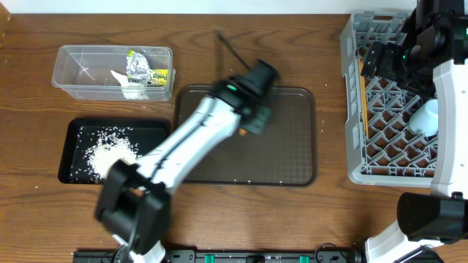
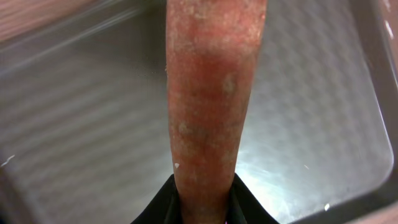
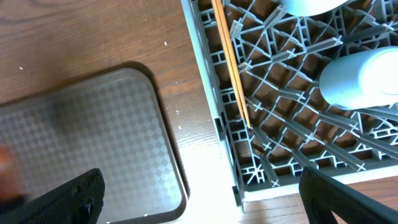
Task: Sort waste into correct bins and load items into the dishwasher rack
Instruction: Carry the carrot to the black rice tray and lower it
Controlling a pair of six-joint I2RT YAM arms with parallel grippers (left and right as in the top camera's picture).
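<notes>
My left gripper (image 2: 205, 208) is shut on the small orange carrot (image 2: 211, 93), which fills the left wrist view over the brown tray (image 2: 74, 124). From overhead, that gripper (image 1: 254, 119) hangs over the tray's upper middle, with a bit of carrot (image 1: 241, 133) showing. The clear tub (image 1: 73, 73) holds a foil ball (image 1: 137, 67), a yellow-green wrapper (image 1: 159, 75) and tissue (image 1: 128, 86). White rice (image 1: 110, 153) lies in the black tray (image 1: 73, 131). My right gripper (image 3: 205, 202) stands open by the grey rack's (image 3: 211, 93) left edge. In the rack are two chopsticks (image 3: 230, 68) and two light blue cups (image 3: 360, 81).
The brown serving tray (image 1: 292, 153) lies mid-table between the two bins and the rack (image 1: 357, 146). My left gripper's thin dark cable sticks out above the wood behind the tray. My right arm (image 1: 439, 88) covers much of the rack.
</notes>
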